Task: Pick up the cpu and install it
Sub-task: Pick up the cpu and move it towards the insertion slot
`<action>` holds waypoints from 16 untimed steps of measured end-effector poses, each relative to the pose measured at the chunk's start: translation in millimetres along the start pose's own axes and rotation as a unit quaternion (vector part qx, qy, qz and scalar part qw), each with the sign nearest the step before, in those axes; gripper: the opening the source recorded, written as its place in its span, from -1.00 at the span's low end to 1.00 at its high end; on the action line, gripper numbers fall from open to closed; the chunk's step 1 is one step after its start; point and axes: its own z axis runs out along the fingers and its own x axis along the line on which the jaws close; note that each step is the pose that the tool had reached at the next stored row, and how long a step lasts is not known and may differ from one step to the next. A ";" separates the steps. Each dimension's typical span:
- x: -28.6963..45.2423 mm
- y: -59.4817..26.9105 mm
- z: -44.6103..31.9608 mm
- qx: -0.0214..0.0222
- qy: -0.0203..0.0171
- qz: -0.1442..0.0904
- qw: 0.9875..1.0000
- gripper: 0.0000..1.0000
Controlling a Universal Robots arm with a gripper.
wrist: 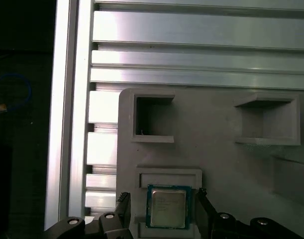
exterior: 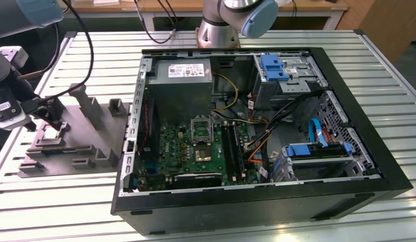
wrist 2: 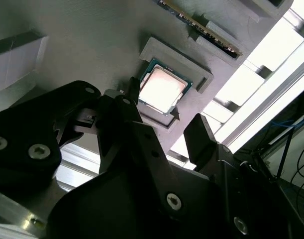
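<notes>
The cpu [exterior: 55, 132] is a small square chip with a dull silver top. It lies flat in a shallow pocket of the grey plastic fixture [exterior: 83, 151] at the exterior view's left. My gripper [exterior: 45, 125] hangs just over it, open. In both wrist views the black fingers [wrist 2: 126, 107] stand on either side of the cpu [wrist 2: 161, 89], a little apart from its edges. The first wrist view shows the cpu [wrist: 166, 206] in its pocket between the two fingers [wrist: 123, 199]. On the motherboard inside the open computer case, the silver-framed socket [exterior: 201, 126] holds no chip.
The open black computer case [exterior: 369, 146] fills the table's middle and the exterior view's right, with cables, blue drive brackets and a power supply [exterior: 184, 75] inside. Upright blocks [exterior: 117, 107] rise from the fixture near the gripper. The ribbed aluminium table [exterior: 60, 206] lies beneath everything.
</notes>
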 end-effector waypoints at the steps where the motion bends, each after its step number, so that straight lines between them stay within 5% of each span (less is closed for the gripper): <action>1: 0.0 0.0 0.6 0.000 0.000 0.001 1.000 0.25; 16: 0.1 -0.5 10.4 0.000 0.000 0.009 1.000 0.25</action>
